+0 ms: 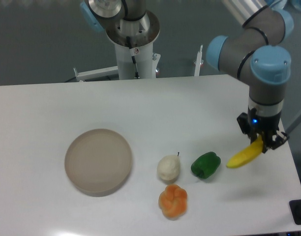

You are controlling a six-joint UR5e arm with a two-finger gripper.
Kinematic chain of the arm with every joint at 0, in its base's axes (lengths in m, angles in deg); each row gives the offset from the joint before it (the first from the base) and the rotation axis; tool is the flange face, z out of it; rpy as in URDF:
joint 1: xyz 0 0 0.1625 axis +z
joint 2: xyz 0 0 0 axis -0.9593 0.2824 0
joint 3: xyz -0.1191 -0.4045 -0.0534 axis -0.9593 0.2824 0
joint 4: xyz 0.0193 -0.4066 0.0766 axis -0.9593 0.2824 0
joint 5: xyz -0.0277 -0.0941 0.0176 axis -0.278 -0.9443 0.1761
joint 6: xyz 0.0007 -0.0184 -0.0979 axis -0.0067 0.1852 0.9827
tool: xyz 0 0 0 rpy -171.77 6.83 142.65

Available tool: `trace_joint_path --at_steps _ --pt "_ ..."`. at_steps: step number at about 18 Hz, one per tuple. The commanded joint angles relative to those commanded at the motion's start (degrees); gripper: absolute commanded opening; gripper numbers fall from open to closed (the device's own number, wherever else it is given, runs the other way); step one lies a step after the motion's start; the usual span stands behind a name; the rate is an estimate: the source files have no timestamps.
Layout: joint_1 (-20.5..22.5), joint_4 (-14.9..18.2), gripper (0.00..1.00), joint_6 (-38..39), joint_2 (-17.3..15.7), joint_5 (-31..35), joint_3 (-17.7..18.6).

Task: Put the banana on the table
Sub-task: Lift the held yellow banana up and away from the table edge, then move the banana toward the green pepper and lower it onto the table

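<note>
plate at left on the table, well apart from the rest. white pear and orange fruit just beside each other at centre, near the front edge. pepper next, open white surface behind. banana tilted, clamped at its upper end in the gripper, close to the right edge, shadow beneath.
</note>
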Motion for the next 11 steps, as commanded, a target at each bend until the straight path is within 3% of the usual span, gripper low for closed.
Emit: trace_joint_path --at_steps 4,11 --pt "3.52 -0.35 0.30 -5.39 -1.68 -4.40 5.98" --pt "3.09 -0.79 0.28 -2.41 -1.50 -4.48 10.38"
